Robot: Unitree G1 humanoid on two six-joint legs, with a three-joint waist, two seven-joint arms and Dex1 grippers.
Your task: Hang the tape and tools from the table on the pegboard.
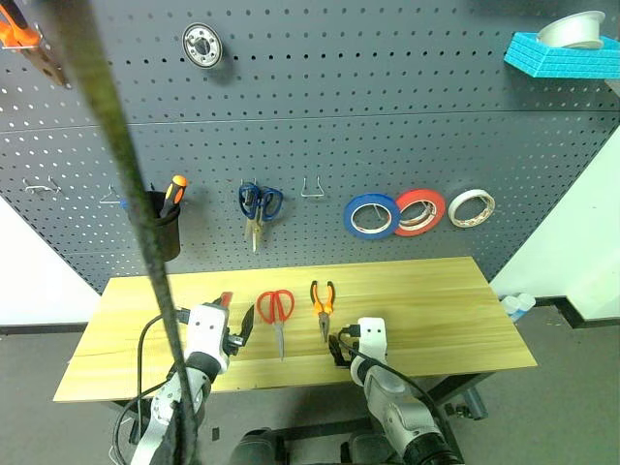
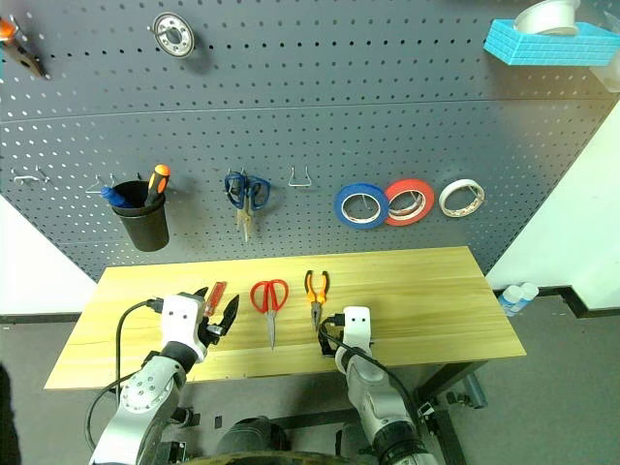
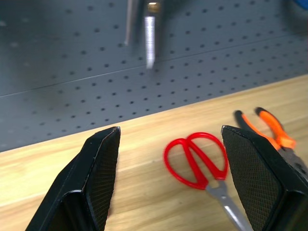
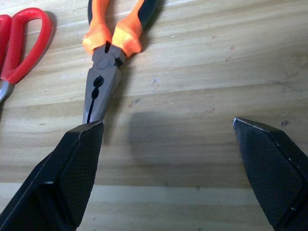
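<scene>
Scissors (image 2: 269, 295) | pliers (image 2: 316, 288) on table (image 2: 436, 291) | right gripper (image 4: 168, 168) gaping, empty

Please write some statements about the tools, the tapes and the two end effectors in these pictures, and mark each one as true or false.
1. The blue tape hangs on the pegboard. True.
2. The red-handled scissors hang on the pegboard. False: they lie on the table, beside the pliers.
3. The right end effector is shut on the pliers. False: it is open above the table, and the plier tips lie near one finger.
4. The left end effector is open and holds nothing. True.
5. The white tape lies on the table. False: it hangs on the pegboard, beside the red-orange tape.
</scene>
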